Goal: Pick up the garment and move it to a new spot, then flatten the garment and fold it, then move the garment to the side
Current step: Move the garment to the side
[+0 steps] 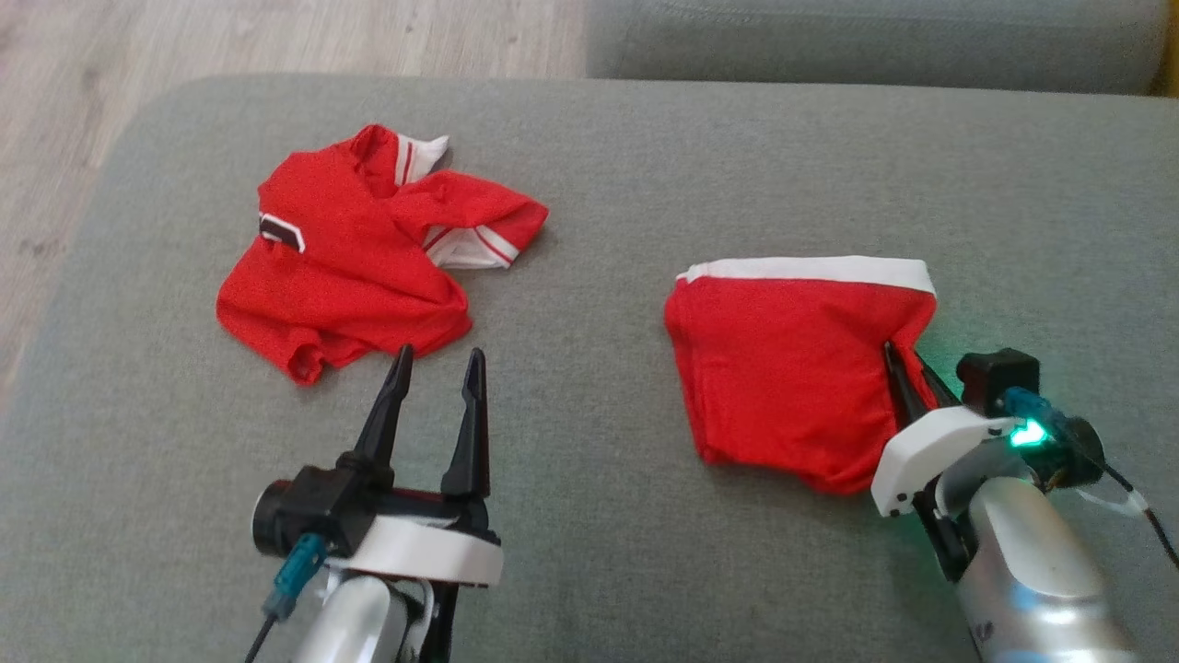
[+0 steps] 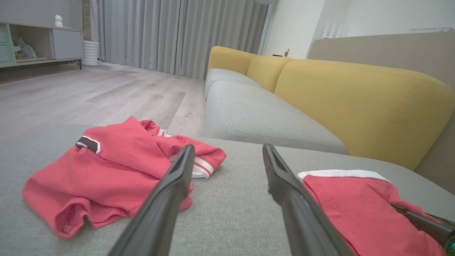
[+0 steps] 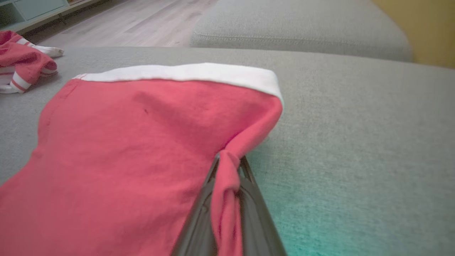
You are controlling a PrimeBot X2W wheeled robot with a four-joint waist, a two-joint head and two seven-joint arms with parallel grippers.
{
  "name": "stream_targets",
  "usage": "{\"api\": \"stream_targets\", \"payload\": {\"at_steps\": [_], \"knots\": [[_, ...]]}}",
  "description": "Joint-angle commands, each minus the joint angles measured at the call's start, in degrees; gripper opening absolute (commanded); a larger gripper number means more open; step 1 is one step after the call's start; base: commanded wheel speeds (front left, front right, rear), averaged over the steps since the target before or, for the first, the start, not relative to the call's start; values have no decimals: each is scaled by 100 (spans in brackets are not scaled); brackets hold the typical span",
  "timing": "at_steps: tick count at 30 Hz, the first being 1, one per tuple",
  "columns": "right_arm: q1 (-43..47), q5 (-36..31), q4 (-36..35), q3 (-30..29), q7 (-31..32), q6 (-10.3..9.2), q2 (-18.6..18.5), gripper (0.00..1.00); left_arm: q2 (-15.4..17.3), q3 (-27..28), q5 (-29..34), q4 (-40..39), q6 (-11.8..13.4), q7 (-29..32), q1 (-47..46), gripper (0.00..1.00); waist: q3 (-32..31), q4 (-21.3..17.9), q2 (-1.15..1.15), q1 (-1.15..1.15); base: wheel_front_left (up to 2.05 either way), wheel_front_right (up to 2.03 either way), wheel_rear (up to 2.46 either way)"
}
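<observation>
At the left of the grey cushion (image 1: 599, 166) the crumpled red shirt (image 1: 350, 258) lies in a heap. Your left gripper (image 1: 440, 354) hovers just beside its near edge, jaws spread wide and holding nothing. Further right the red garment (image 1: 783, 368) lies fairly flat, its white band (image 1: 811, 269) along the far edge. Your right gripper (image 1: 905, 361) has its jaws pressed together on the garment's right edge. This looks like the start of a lift, so raise it slowly to keep the layers from sliding apart, and steer clear of the shirt. The right wrist view shows the pinch close up, a thin twisted ridge of cloth between the fingers (image 3: 261, 224). The head view leaves that bite unclear, but it does give you the spacing of both pieces.
</observation>
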Motion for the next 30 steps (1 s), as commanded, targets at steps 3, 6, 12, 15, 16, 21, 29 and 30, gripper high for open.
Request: {"api": "stream_targets", "payload": {"at_steps": [3,6,12,15,16,21,29,30], "knots": [[-102,-169,-265,474,-62,-5,-251,0,7,247,47,-131,-14,-55,15,100,-168,-141,0,0,0,0,0],[-105,-159,-388,819,91,-5,-560,0,7,278,56,-160,-14,-55,60,100,-186,-204,0,0,0,0,0],[-215,62,-596,1323,493,-5,-1488,0,7,300,87,-241,-30,-55,20,100,-15,-263,0,0,0,0,0],[-305,181,-610,1437,691,-5,-2163,0,7,297,94,-290,-42,-55,-59,100,159,-259,0,0,0,0,0],[-332,233,-587,1452,754,-5,-2364,0,7,296,90,-299,-45,-55,-85,100,229,-256,0,0,0,0,0],[-520,335,-450,1434,1011,-5,-3173,0,7,294,100,-319,-81,-55,-248,100,570,-238,0,0,0,0,0],[-700,182,-221,729,1283,-5,-3763,0,7,299,93,-365,-86,-55,-430,100,880,-188,0,0,0,0,0],[-707,149,-194,619,1291,-5,-3787,0,7,297,93,-371,-85,-55,-449,100,911,-185,0,0,0,0,0]]}}
